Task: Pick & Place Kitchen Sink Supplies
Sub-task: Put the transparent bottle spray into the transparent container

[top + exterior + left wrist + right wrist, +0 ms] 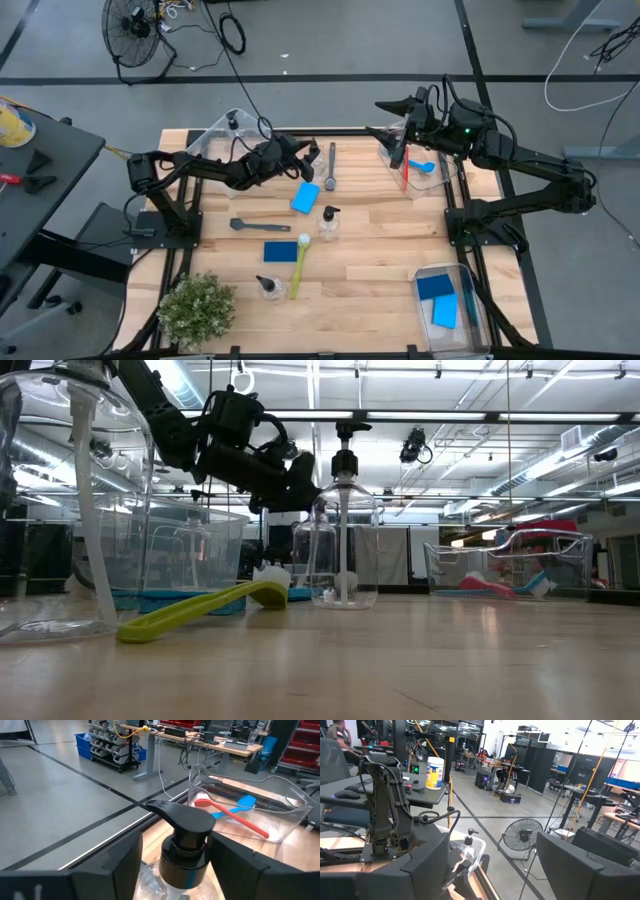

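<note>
A clear bottle with a black pump top point(182, 827) stands between the fingers of my left gripper point(177, 870), which is open and reaches almost level over the table's far middle point(303, 160). Narrow gaps show on both sides of the bottle's black collar. My right gripper point(387, 120) hangs open and high above the far right bin point(425, 182). On the table lie two blue sponges point(305, 197) point(281, 250), a grey brush point(330, 165), a dark brush point(250, 225), a yellow-green brush point(299, 266), and two more bottles point(328, 223) point(268, 287) stand upright.
The far right bin point(295, 812) holds a red brush point(235, 817) and a blue one point(240, 802). A near right bin point(478, 310) holds blue sponges. Another clear bin point(222, 132) stands at the far left. A potted plant point(197, 308) sits at the near left corner.
</note>
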Tool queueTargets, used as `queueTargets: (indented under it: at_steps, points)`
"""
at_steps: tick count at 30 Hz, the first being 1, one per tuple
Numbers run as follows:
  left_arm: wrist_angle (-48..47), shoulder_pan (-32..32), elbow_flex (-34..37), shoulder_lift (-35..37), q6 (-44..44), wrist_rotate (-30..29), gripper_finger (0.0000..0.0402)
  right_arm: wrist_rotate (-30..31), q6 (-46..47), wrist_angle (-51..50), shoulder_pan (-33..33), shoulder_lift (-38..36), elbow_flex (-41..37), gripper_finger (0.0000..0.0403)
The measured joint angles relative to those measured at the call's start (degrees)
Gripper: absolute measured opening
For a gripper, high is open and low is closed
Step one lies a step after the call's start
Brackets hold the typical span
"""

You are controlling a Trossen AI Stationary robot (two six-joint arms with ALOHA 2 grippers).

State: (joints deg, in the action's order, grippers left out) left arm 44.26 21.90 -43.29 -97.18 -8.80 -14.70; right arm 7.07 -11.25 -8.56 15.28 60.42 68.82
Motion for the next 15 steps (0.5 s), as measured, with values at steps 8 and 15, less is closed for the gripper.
queueTargets:
  at_steps: [8, 15]
  points:
    - [-1.28, 0.02, 0.00, 0.03, 0.05, -0.09, 0.0159, 0.01, 0.00, 0.00, 0.00, 0.00, 0.00, 0.0302]
    - [-1.24, 0.02, 0.00, 0.06, 0.05, -0.09, 0.0139, 0.00, 0.00, 0.00, 0.01, 0.00, 0.00, 0.0302]
